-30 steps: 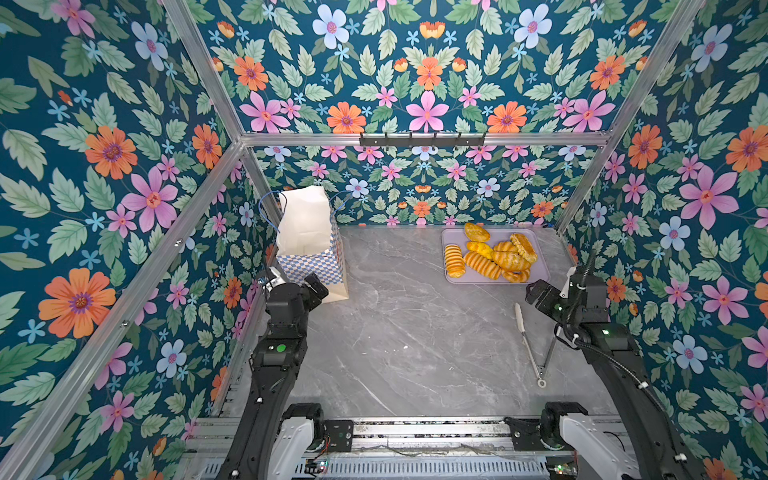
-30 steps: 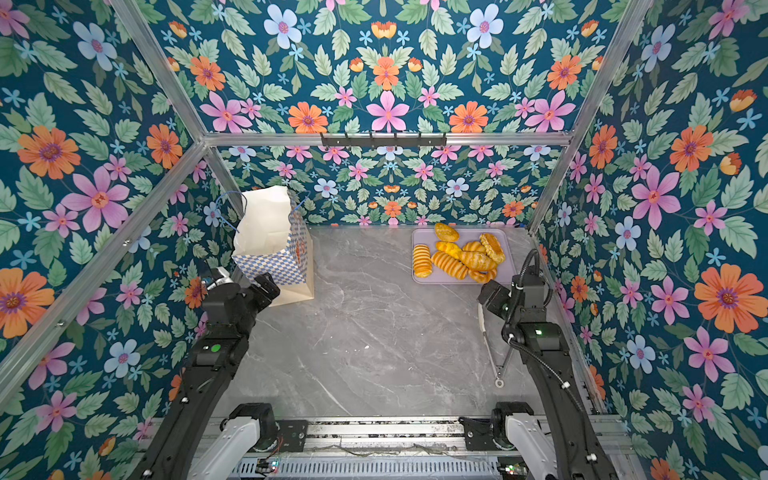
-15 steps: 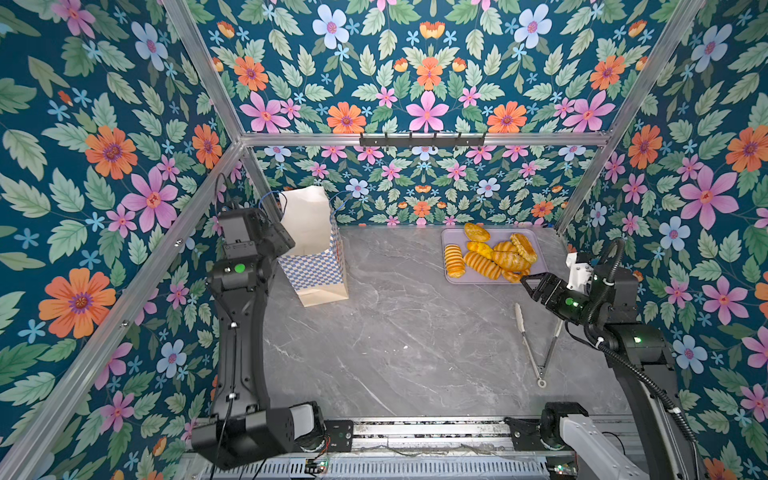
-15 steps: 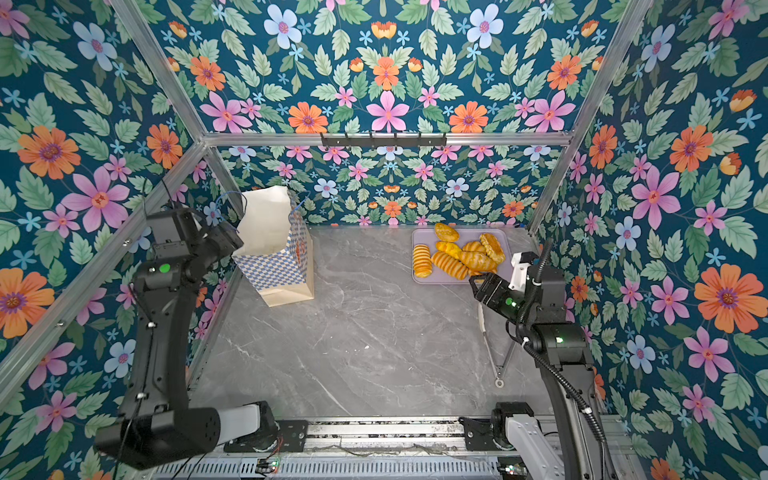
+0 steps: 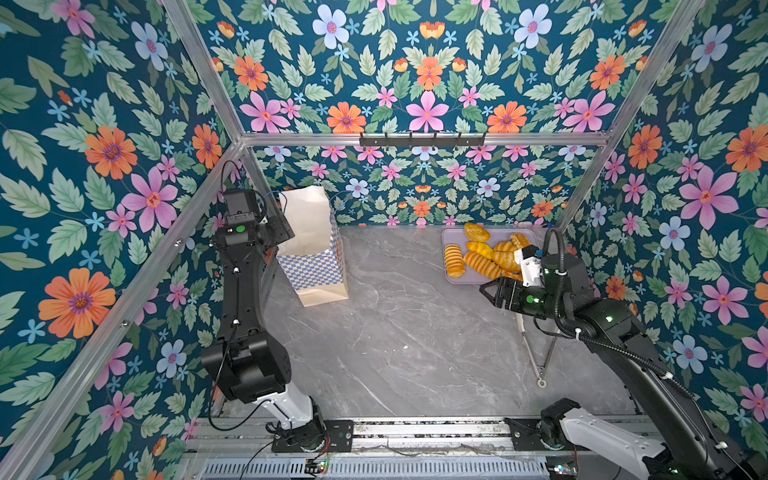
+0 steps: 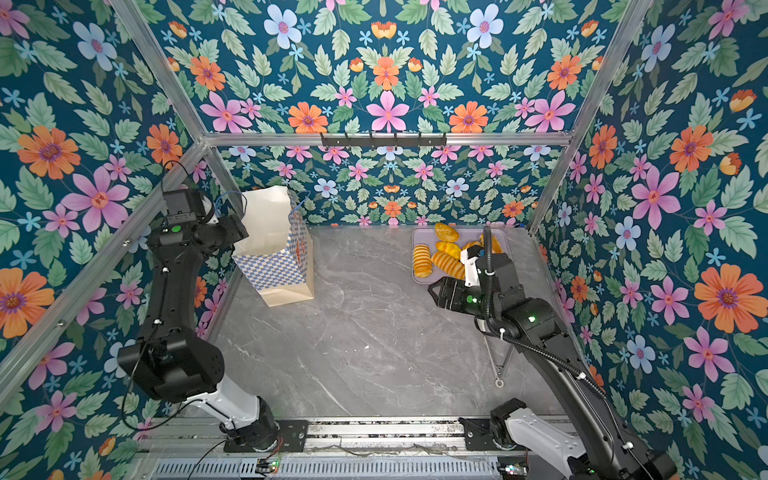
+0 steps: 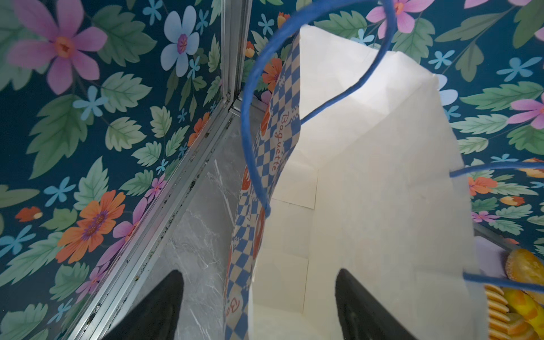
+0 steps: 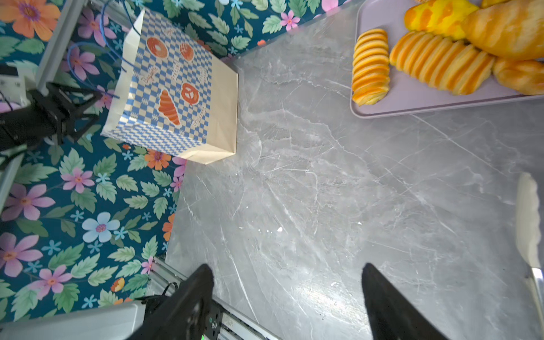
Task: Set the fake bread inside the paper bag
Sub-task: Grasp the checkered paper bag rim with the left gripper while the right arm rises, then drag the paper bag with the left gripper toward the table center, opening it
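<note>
Both jaws wide and empty: left gripper (image 7: 259,273) seems to straddle the rim of the paper bag (image 5: 311,249) far left, so I'd pinch it steady while right gripper (image 8: 287,267) goes for fake bread (image 5: 482,262) on the far-right tray (image 8: 412,100).

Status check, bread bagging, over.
Left end effector open, straddling paper bag wall. Right end effector open, empty, above table. Fake bread on lavender tray. Tongs nearby, not blocking.
</note>
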Motion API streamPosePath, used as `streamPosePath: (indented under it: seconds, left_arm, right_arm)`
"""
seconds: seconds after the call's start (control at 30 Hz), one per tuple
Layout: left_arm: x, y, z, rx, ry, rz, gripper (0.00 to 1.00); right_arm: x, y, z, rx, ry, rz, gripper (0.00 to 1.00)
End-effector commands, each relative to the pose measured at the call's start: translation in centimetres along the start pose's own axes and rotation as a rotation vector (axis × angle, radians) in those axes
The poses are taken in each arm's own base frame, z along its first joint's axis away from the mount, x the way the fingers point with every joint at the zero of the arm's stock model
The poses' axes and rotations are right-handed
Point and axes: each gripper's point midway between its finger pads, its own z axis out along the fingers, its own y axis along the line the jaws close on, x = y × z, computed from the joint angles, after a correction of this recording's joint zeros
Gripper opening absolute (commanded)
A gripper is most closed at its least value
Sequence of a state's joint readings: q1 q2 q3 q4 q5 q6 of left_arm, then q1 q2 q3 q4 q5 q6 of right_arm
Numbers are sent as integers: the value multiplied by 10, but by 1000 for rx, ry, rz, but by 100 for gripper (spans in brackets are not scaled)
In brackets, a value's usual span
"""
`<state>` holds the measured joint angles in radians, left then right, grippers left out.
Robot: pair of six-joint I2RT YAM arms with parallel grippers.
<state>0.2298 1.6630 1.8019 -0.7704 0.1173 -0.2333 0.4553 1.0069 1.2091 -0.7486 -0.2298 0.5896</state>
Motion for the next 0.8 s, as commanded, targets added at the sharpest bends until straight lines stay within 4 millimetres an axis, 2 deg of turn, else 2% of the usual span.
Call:
streamPosePath:
  seconds: [0.0, 0.17, 0.23, 0.33, 0.5, 0.6, 0.77]
  left_arm:
    - [3, -2, 18, 16, 35, 19, 80]
    - [10, 5, 50, -26, 88, 29, 75]
    - [11, 6, 58, -30, 103, 30, 67]
    - [10, -5, 59, -17, 104, 50, 43]
    - [11, -31, 44, 44, 101, 77, 2]
    - [18, -40, 35, 89, 114, 67, 0]
    - [29, -53, 6, 177, 112, 49, 0]
  right_arm:
    - [-3, 6, 5, 20, -21, -19, 78]
    - [3, 9, 11, 19, -2, -20, 73]
    - [5, 6, 11, 27, -4, -22, 72]
    - [6, 0, 8, 50, -10, -31, 71]
    - [5, -11, 6, 107, -30, -43, 67]
    - [2, -13, 5, 123, -48, -48, 66]
    - [-1, -20, 3, 159, -65, -56, 66]
